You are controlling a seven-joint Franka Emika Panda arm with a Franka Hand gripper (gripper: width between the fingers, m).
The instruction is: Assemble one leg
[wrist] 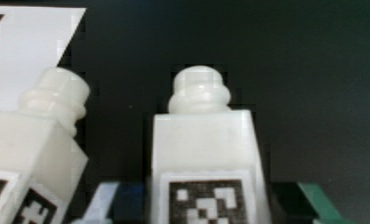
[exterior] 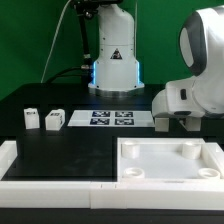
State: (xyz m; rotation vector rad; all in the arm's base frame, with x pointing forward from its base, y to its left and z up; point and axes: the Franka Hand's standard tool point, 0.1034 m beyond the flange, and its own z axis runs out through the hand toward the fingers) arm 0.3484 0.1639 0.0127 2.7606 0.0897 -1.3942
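Note:
In the wrist view a white leg (wrist: 208, 150) lies flat with its knobbed tip pointing away and its tag facing the camera. It sits between my gripper's (wrist: 214, 205) two fingers, and the jaws are closed on it. A second leg (wrist: 36, 135) lies close beside it. In the exterior view my gripper (exterior: 165, 124) is low over the table at the right and partly hides these two legs. Two more legs (exterior: 32, 118) (exterior: 55, 119) lie at the left.
The marker board (exterior: 112, 119) lies mid-table before the robot base; it also shows in the wrist view (wrist: 31, 40) behind the legs. The large white tray-like part (exterior: 170, 178) with round corner holes lies at the front right. A white rim (exterior: 40, 185) borders the front and left.

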